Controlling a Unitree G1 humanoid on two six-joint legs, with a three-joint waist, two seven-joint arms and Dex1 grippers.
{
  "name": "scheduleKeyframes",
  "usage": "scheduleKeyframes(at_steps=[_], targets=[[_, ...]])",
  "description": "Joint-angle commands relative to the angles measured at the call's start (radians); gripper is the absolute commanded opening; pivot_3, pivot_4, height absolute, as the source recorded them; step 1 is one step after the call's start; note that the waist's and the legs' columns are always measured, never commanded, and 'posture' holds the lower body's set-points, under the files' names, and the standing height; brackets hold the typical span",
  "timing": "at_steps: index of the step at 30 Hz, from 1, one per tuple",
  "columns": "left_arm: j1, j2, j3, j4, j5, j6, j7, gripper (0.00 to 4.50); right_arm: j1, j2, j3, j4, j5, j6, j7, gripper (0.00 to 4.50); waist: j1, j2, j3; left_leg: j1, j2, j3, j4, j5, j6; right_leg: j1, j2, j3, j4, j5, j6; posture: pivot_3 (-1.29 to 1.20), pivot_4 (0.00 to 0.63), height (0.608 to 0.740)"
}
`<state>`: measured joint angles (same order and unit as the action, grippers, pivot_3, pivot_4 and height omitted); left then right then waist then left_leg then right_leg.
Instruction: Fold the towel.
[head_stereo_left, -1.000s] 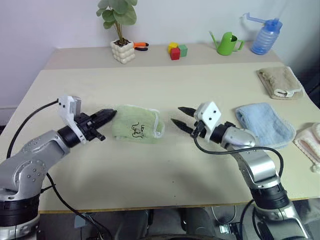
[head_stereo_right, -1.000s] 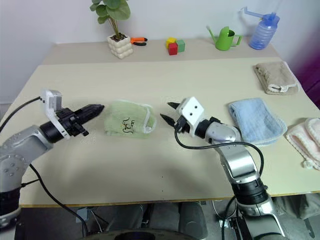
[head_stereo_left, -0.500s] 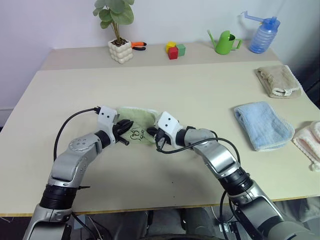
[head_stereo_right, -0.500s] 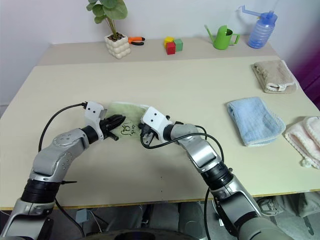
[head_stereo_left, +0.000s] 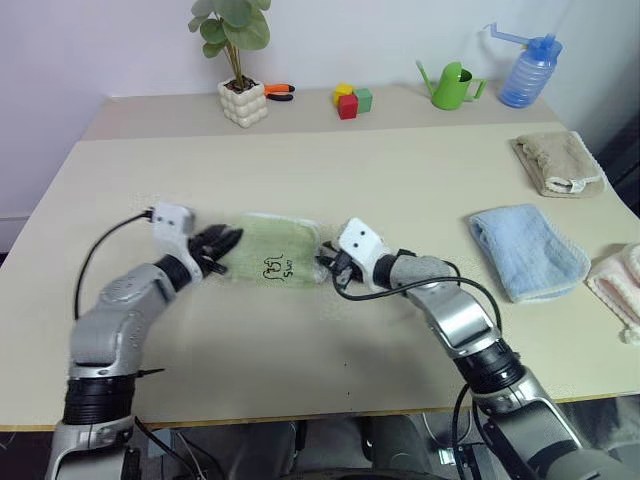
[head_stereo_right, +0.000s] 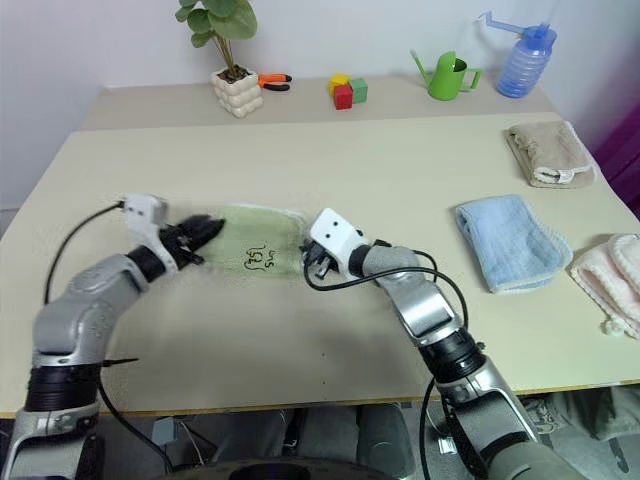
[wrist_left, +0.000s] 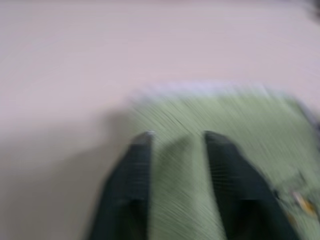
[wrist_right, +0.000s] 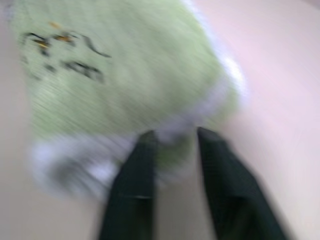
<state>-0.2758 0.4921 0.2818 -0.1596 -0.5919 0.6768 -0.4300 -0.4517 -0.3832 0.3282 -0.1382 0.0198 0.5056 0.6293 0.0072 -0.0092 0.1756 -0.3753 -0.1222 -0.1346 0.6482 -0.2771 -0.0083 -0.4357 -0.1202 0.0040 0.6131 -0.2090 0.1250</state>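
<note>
Left gripper, left of centre in the head view, spread, fingers parted with green cloth showing in the gap between them, tips at the left end of the towel. Right gripper, just right of centre, likewise spread, fingers either side of the pale edging at the towel's right end, nothing pinched as far as can be told. Between the two, the towel itself: light green, a compact folded pad lying flat on the worktop, dark squiggle mark facing up near its lower middle, whitish border along the right end. Farther out on the right side of the frame, a light blue folded towel, a beige folded towel above it and a pinkish cloth at the right edge, all well apart from the green one. Along the top, a potted plant, coloured blocks, a green watering can and a blue bottle. Likely risks from here: closing on more than one layer and dragging the whole pad instead of lifting an edge; uneven pull from the two sides skewing the fold; open tips snagging the terry loops and undoing the layers already stacked.
</note>
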Motion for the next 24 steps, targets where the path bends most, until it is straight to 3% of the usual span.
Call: scheduleKeyframes(at_steps=[1,2,3,13,16,24], targets=[[-0.014,0.013,0.086,-0.012,-0.083,0.117,0.046,3.82,0.029,-0.044,-0.031,-0.101,0.031,-0.067,0.060,3.28,0.000,0.000,0.000,0.000,0.000,0.000,0.000,0.000,0.000,0.000,0.000,0.000,0.000,0.000,0.000,0.00,0.150,0.730],[-0.015,0.011,0.101,-0.006,-0.111,0.164,0.055,4.38,0.043,-0.057,-0.047,-0.124,0.054,-0.083,0.083,3.85,0.000,0.000,0.000,0.000,0.000,0.000,0.000,0.000,0.000,0.000,0.000,0.000,0.000,0.000,0.000,0.00,0.150,0.730],[-0.017,0.009,0.110,0.000,-0.133,0.206,0.064,4.50,0.054,-0.064,-0.065,-0.143,0.078,-0.091,0.102,4.35,0.000,0.000,0.000,0.000,0.000,0.000,0.000,0.000,0.000,0.000,0.000,0.000,0.000,0.000,0.000,0.00,0.150,0.730],[-0.027,-0.029,0.043,0.033,-0.198,0.382,0.035,4.50,0.100,-0.106,-0.109,-0.194,0.115,-0.132,0.138,4.43,0.003,0.000,0.000,0.000,0.000,0.000,0.000,0.000,0.000,0.001,0.000,0.000,0.000,0.000,0.000,0.00,0.150,0.730],[-0.019,-0.051,0.016,0.022,-0.198,0.372,0.020,3.82,0.105,-0.103,-0.109,-0.200,0.103,-0.149,0.123,4.50,0.005,0.000,0.000,0.000,0.000,0.000,0.000,0.000,0.000,0.001,0.000,0.000,0.000,0.000,0.000,0.00,0.150,0.730],[-0.039,-0.107,0.026,0.027,-0.192,0.355,0.054,0.03,0.104,-0.101,-0.112,-0.211,0.108,-0.147,0.097,4.50,0.005,0.000,0.000,0.000,0.000,0.000,0.001,0.000,0.000,0.001,0.000,0.000,0.000,0.000,0.000,0.00,0.150,0.730]])
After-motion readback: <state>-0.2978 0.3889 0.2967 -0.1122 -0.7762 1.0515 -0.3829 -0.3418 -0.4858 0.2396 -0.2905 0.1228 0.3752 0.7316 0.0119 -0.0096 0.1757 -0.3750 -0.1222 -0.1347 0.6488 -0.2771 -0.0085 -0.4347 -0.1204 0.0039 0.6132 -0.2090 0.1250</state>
